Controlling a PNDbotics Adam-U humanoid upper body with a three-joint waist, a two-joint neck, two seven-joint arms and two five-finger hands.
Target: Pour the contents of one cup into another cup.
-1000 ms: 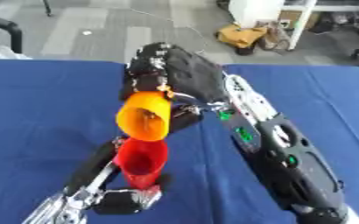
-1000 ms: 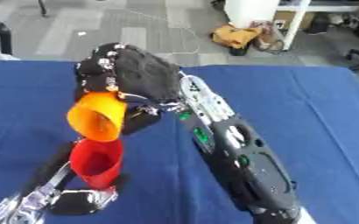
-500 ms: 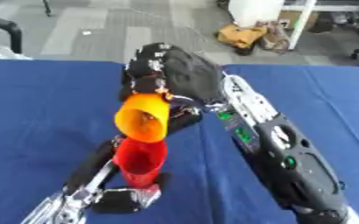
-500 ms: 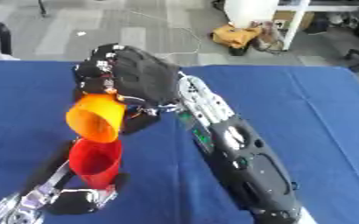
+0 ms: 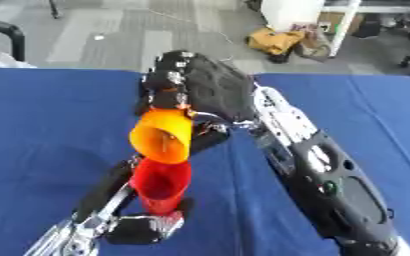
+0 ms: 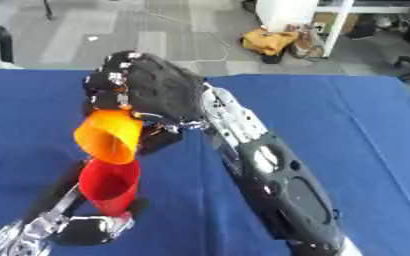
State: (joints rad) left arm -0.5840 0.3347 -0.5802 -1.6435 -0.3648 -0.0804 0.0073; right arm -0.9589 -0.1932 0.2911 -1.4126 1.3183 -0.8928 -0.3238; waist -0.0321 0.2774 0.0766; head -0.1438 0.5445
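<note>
An orange cup (image 5: 162, 135) is tipped mouth-down and toward me, its rim just above the mouth of a red cup (image 5: 162, 184). My right hand (image 5: 200, 89) comes in from the lower right and is shut on the orange cup. The red cup stands upright below, and my left hand (image 5: 130, 220) at the lower left is shut on it, fingers curled round its base. I can see into both cups.
A blue cloth (image 5: 42, 125) covers the table. Beyond its far edge lies grey floor with a yellow bag (image 5: 274, 40) and a white stand (image 5: 292, 12). A dark chair arm (image 5: 7, 32) shows at the far left.
The orange cup has tipped a little further over the red cup. Both hands stay where they were.
</note>
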